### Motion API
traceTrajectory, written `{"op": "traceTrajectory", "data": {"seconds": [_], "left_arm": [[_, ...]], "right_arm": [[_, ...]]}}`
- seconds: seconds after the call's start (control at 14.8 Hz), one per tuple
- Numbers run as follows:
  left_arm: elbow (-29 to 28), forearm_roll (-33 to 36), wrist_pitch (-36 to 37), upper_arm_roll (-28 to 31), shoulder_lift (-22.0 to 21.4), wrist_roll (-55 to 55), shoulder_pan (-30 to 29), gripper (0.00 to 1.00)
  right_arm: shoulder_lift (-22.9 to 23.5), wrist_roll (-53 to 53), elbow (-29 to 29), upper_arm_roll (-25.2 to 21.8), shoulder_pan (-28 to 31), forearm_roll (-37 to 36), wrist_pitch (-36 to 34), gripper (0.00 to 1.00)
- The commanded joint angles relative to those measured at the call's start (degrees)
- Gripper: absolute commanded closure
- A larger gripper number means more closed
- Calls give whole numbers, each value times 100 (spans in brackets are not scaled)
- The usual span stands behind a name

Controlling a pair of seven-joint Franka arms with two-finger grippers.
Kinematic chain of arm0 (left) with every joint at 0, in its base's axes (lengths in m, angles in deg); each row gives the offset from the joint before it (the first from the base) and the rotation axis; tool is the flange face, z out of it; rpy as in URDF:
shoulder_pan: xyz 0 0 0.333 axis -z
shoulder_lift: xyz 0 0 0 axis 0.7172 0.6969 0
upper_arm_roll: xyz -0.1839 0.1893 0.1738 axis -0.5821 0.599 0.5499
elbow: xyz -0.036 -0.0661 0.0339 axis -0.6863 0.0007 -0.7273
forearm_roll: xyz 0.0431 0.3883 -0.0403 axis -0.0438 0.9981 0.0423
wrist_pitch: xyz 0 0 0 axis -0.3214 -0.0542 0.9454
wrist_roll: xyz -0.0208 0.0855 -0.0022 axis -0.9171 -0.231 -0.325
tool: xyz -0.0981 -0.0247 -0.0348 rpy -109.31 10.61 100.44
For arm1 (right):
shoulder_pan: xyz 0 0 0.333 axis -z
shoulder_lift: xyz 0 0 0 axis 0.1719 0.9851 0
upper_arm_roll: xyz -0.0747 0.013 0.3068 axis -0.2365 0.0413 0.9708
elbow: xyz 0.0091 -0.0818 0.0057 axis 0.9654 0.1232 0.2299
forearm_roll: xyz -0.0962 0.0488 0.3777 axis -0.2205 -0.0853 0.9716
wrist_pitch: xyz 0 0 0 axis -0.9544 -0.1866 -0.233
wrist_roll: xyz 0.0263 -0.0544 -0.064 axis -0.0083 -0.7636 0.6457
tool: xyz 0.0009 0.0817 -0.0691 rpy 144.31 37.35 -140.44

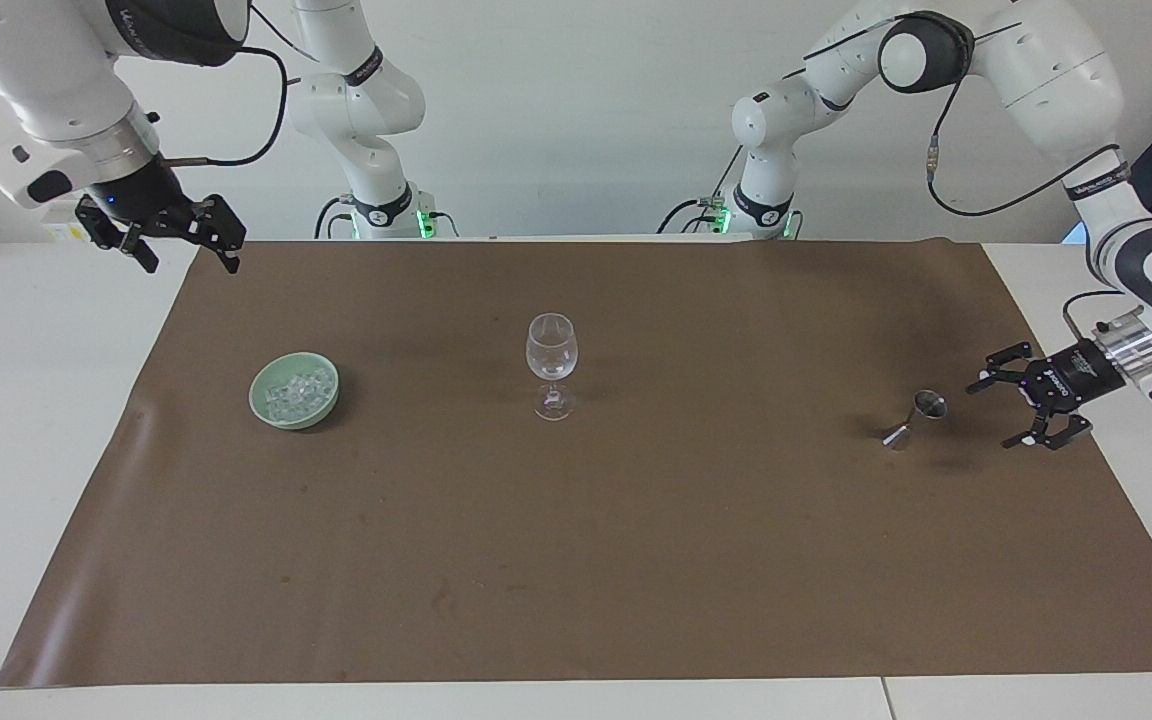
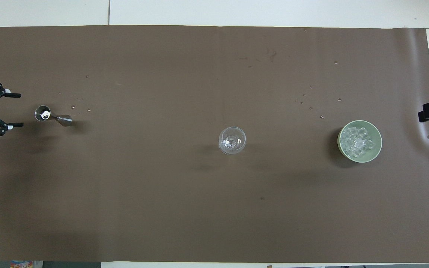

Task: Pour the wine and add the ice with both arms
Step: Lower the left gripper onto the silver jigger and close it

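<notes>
The left claw (image 1: 1018, 401) hangs low over the brown mat (image 1: 576, 560) at the left arm's end of the table, slanted downward with its fingers spread wide and holding nothing; its open mouth faces the small metal measuring cup (image 1: 915, 418), which stands just beside the fingertips, apart from them and untouched. The cup is a narrow-waisted double cone, so in my judgement the main risk lies here: if the claw drives in slightly off line or too low, one finger would strike the upper cone before the other and tip the cup, spilling whatever it holds onto the mat. A closure above or below the waist would likely let the smooth metal slide or cock in the grip. Whether the cup holds any liquid cannot be told. Farther along the mat from this claw, toward the table's middle, the wine glass (image 1: 551, 364) stands upright and well apart; it is tall on a thin stem, and a pour that touches its rim would probably topple it. The ice (image 1: 298, 391) lies heaped in the green bowl (image 1: 269, 408), farther still toward the right arm's end. The right claw (image 1: 182, 238) waits, raised over the mat's corner at that end, fingers parted and empty; the cubes are small and slick, so a pinch there could squirt one out onto the mat.
</notes>
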Motion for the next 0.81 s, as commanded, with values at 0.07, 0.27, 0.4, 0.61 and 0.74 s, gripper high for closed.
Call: {"op": "traceTrajectory", "data": {"seconds": [0.07,0.27,0.4,0.61,0.74], "left_arm": [[-1137,-709,-496,-30,-597,-43,-31,0],[-1568,-1204,-856,-30,-729,-34,110,0],[-1789,-1239,-1042,-47,-809,1,101,0],[-1930,-1555,-1480,-118,-817,45,241,0],[-2150,-1608,-1657,-127,-861,89,304,0]], "right_arm": [[-91,91,103,19,60,104,42,0],[-91,91,103,19,60,104,42,0],[-91,91,103,19,60,104,42,0],[-91,91,103,19,60,104,42,0],[-91,91,103,19,60,104,42,0]]}}
